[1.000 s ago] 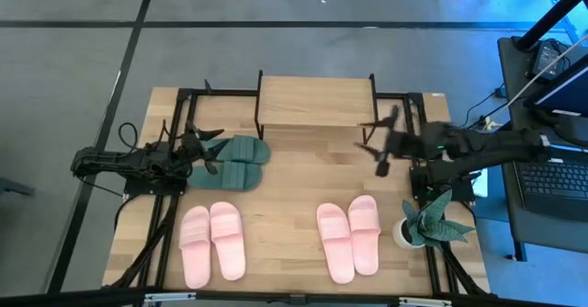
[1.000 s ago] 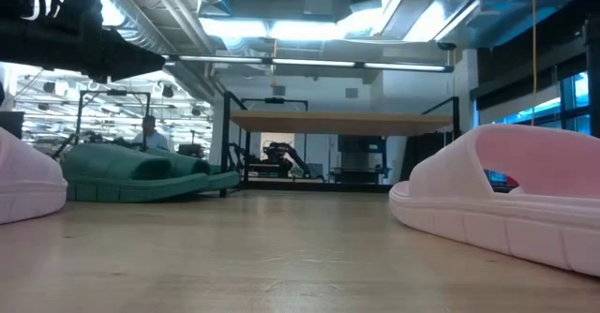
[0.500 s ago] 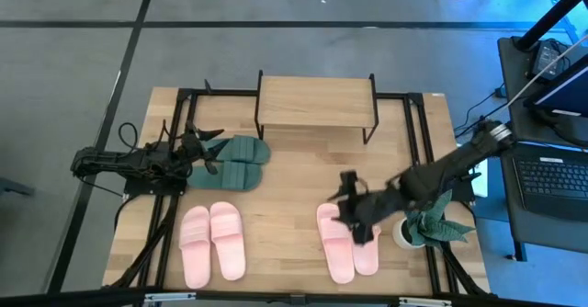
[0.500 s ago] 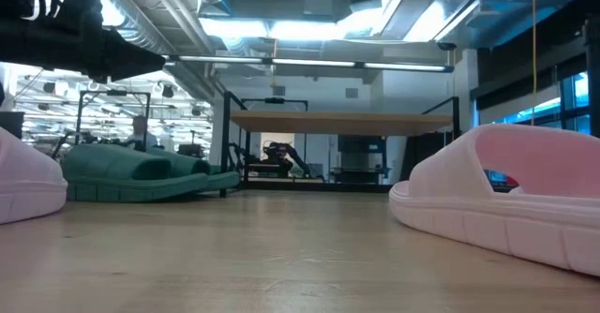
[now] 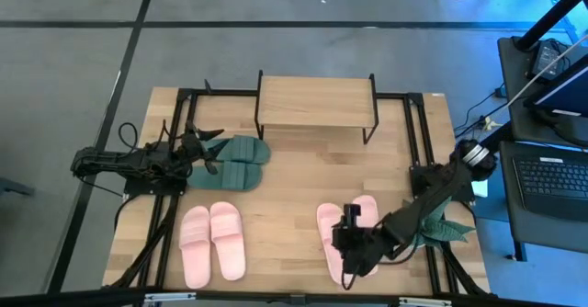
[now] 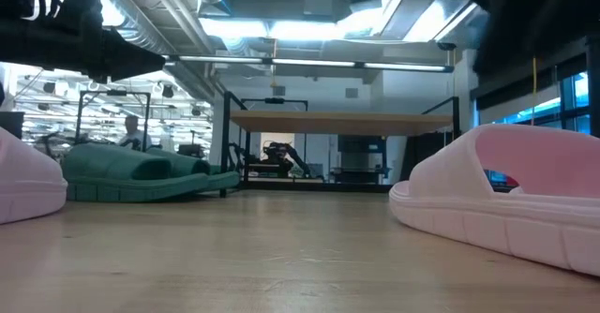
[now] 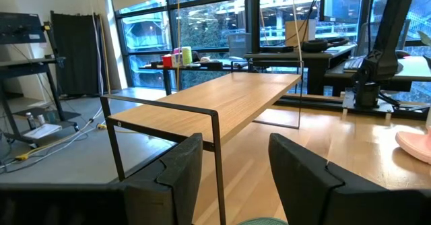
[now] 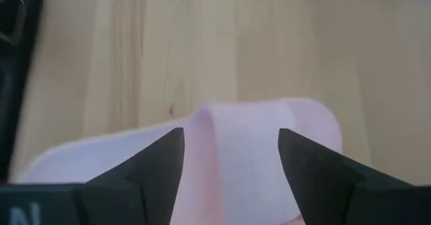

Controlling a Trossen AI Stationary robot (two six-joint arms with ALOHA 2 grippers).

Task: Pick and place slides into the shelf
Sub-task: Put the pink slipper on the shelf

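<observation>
High view shows the wooden table (image 5: 294, 174) filling the middle of the frame, with the shelf (image 5: 315, 103) at its upper centre, its top board bare. Green slides (image 5: 234, 163) lie left of centre, one pink pair (image 5: 212, 240) sits lower left, and the other pink pair (image 5: 349, 236) lower right — beside a potted plant (image 5: 432, 222) at the table's right edge.

The right gripper (image 5: 353, 249) hangs over the lower-right pink pair, its arm covering part of both slides. In the right wrist view the strap of a pink slide (image 8: 252, 151) lies between the two dark fingers (image 8: 151, 164), which stand wide apart and grip nothing.

The left gripper (image 5: 204, 153) waits at the left end of the green slides. Its fingers (image 7: 182, 174) are parted in the left wrist view, and a sliver of green shows at the bottom edge between them; whether they touch it cannot be told.

Low view cuts off both pink slides at the frame's sides. No readable writing shows — only a partial "N" on the right wrist.
</observation>
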